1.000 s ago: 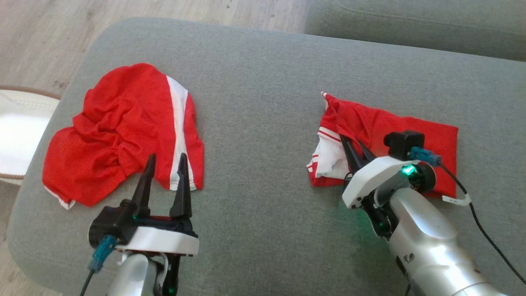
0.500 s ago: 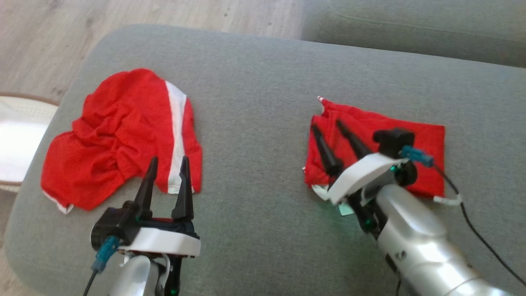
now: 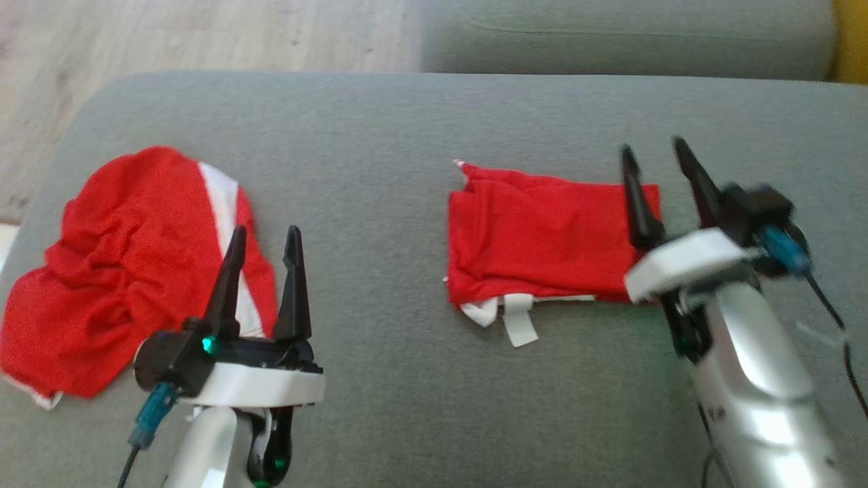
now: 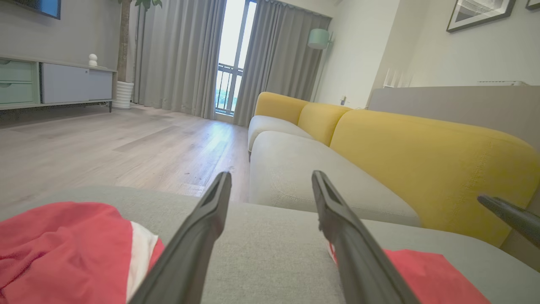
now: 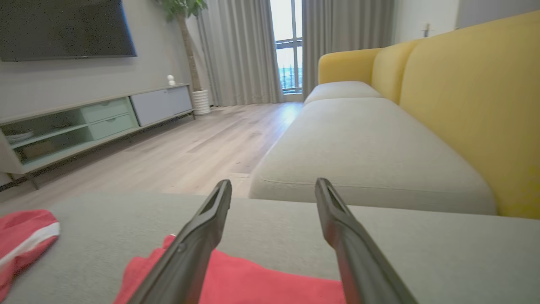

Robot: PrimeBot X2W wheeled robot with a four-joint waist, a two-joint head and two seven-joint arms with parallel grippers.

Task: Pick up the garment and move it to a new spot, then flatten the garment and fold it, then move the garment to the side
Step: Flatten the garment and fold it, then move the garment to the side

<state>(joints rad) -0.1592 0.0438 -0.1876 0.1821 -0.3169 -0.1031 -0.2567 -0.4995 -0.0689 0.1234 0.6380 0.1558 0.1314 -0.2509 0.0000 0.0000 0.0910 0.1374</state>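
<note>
A folded red garment [image 3: 542, 237] lies flat on the grey cushion [image 3: 407, 122], right of centre, with a white tag and hem poking out of its near edge. My right gripper [image 3: 652, 148] hovers open over the garment's right end, with nothing between its fingers. The right wrist view shows the same cloth [image 5: 253, 278] below the spread right gripper [image 5: 274, 182]. At the left lies a second red garment [image 3: 129, 264] with a white stripe, crumpled. My left gripper [image 3: 264, 237] stands open at that garment's right edge, empty, and is also seen as the left gripper [image 4: 272, 174] in its wrist view.
Beyond the cushion is another grey sofa seat [image 3: 610, 41] with a yellow backrest [image 4: 422, 152]. Wood floor [image 3: 169, 34] lies off the cushion's far left. A low TV cabinet [image 5: 97, 118] stands across the room. My right finger [image 4: 506, 215] shows at the left wrist view's right edge.
My right gripper opened, let go of the garment's left edge and moved right. The garment now lies folded over, red side up. The camera turned right. The left gripper stayed open.
</note>
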